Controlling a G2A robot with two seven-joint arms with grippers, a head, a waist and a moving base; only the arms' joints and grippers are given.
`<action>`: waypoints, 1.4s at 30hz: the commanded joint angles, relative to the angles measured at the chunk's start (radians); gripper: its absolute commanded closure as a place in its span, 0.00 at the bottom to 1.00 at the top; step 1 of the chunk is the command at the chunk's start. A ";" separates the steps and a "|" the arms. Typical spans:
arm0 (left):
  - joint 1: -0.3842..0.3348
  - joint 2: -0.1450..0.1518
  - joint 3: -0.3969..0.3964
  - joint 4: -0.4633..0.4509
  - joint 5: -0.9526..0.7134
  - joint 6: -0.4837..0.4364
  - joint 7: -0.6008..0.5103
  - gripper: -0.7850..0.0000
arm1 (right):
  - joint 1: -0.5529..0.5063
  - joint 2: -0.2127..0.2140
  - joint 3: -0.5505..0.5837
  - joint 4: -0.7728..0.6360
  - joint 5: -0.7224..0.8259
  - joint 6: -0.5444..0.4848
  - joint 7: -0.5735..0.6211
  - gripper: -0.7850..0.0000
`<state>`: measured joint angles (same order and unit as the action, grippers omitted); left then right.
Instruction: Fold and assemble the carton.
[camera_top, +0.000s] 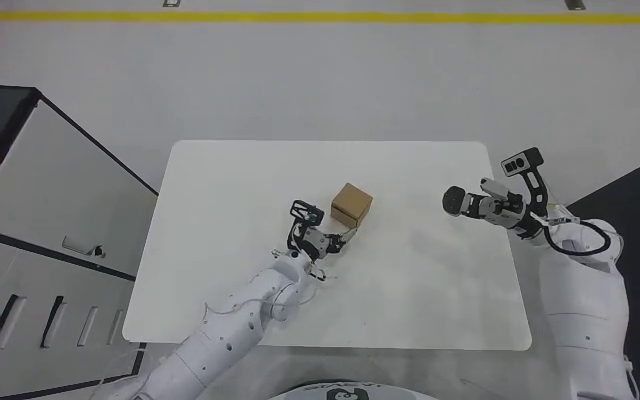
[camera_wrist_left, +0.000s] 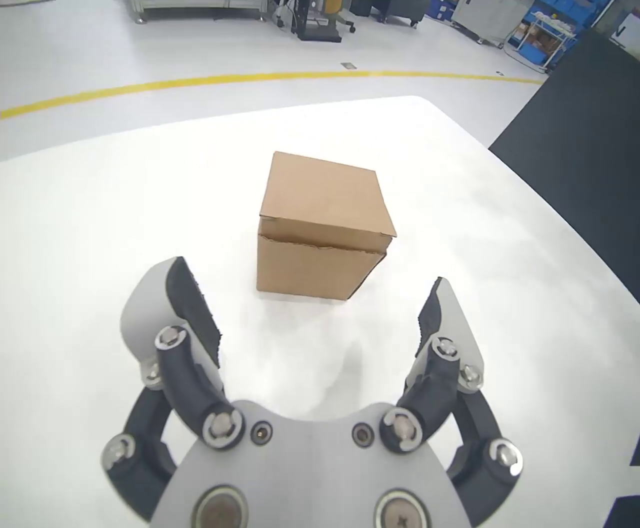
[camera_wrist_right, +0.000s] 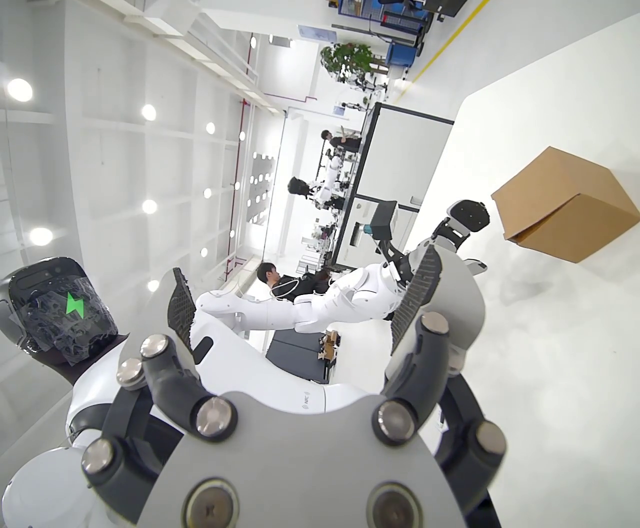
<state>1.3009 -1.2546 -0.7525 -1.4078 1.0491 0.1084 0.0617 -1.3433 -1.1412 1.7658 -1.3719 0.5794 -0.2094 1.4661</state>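
The white, round-cornered table (camera_top: 215, 300) carries the work, and its left part lies bare beside the left arm. The left gripper (camera_wrist_left: 312, 312) sits low over the table surface just beside the carton's near face, not touching it. Its 2 black-padded fingers (camera_wrist_left: 192, 300) are spread wide and hold nothing. This stance likely lines the jaws up with the carton, either to straddle it or to press on its front lip. The brown cardboard carton (camera_wrist_left: 320, 225) stands upright near the middle of the table, where both arms appear able to reach it. It already has a closed cube shape, with the top panel folded down. A thin seam shows along the upper front edge, and the right wrist view shows a flap edge on 1 side standing slightly off the carton wall. The closure therefore appears not fully seated, and the task is judged to be close to complete. The right gripper (camera_wrist_right: 305, 280) hangs above the right part of the table, well apart from the carton and facing it. Its 2 fingers are also spread and empty, probably so that the left arm has room to work. Count: 1 table, 1 carton, 2 grippers, 2 fingers per gripper.
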 joint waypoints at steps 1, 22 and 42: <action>-0.001 -0.001 0.002 0.001 0.004 0.003 -0.003 0.00 | 0.000 0.000 0.000 0.000 0.000 0.000 0.000 0.00; -0.050 -0.054 0.054 0.164 0.047 0.007 0.140 0.00 | 0.000 0.000 0.000 0.000 0.000 0.000 0.000 0.00; -0.099 -0.109 0.088 0.271 0.024 -0.021 0.189 0.00 | 0.000 0.000 0.000 0.000 0.000 0.000 0.000 0.00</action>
<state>1.2077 -1.3599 -0.6664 -1.1500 1.0738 0.0901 0.2452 -1.3433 -1.1412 1.7658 -1.3719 0.5794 -0.2094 1.4661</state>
